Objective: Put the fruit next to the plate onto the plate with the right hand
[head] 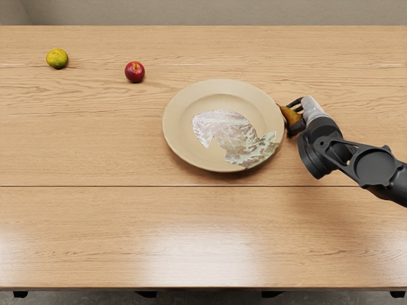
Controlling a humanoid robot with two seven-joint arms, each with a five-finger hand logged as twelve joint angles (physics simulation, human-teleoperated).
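Note:
A tan plate [191, 105] with a pale grey patterned patch in its middle lies on the wooden table. Just off its right rim lies a brownish-yellow fruit [289, 115], pear-like, partly covered by my right hand [296, 114]. That hand's dark fingers curl around the fruit, and the arm comes in from the right edge. I cannot see whether the fruit is lifted off the table. The left arm does not show.
A red apple [134, 71] sits on the table to the upper left of the plate. Farther left, near the back corner, is a yellow-green citrus fruit [57, 58]. The table's front edge runs along the bottom.

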